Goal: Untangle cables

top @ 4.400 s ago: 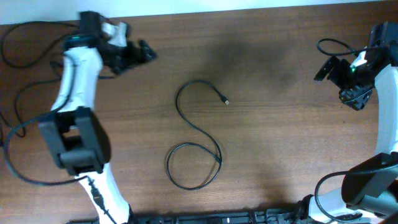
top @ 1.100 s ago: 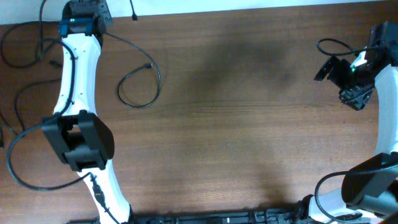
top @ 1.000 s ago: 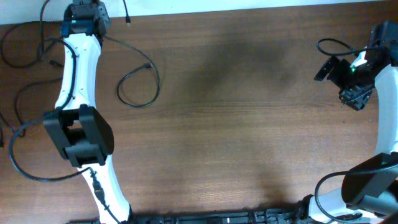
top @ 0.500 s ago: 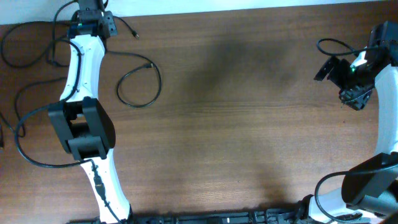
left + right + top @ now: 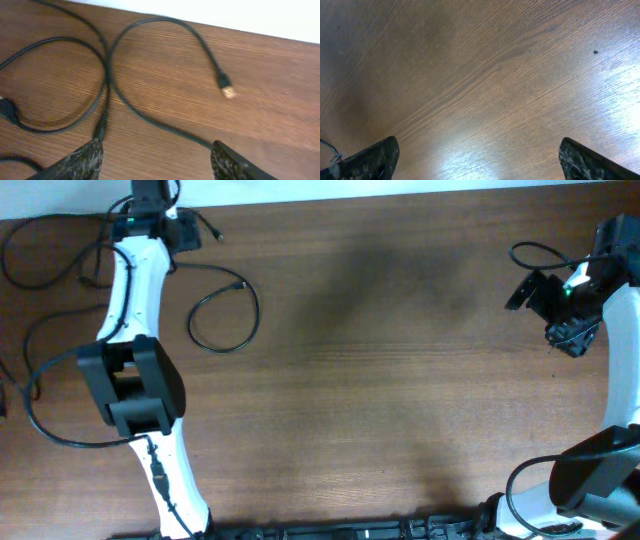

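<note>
Cables (image 5: 150, 120) lie on the wooden table (image 5: 400, 380) right under the left gripper (image 5: 155, 160), whose fingers stand wide apart and hold nothing. Two thin black runs cross just ahead of it, and one ends in a small plug (image 5: 226, 86) ahead and to its right. They look light, limp and slick, so they will likely drag and slide rather than lift cleanly; the stiff plug end seems the surest grip. Well apart, the right gripper (image 5: 477, 155) hangs wide and empty over bare wood
</note>
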Controlling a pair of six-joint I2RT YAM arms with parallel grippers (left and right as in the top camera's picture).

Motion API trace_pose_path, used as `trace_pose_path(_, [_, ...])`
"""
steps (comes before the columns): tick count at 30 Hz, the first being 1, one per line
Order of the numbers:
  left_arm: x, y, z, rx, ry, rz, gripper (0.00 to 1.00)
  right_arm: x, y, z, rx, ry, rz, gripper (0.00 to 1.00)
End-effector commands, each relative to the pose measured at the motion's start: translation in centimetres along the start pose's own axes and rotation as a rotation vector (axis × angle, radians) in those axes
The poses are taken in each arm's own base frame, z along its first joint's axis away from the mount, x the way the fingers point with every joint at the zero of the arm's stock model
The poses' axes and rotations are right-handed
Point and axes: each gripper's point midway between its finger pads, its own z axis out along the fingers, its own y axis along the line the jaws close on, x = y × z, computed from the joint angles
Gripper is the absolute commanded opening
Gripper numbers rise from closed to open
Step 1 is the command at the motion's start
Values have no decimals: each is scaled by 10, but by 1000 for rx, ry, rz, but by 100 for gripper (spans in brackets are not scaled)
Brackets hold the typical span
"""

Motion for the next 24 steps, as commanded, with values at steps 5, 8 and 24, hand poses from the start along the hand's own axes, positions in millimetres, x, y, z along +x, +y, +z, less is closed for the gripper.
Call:
trace_pose_path(5, [7, 2, 69, -5, -53, -45, 75, -4, -2, -1, 13, -13, 6, 99])
trace_pose_path(8, [9, 2, 85, -5, -71, -52, 75, -4, -2, -1, 13, -13, 6, 99])
trace_pose_path(24, [46, 31, 124, -124, -9, -242, 74, -4, -2, -1, 13, -13, 6, 99])
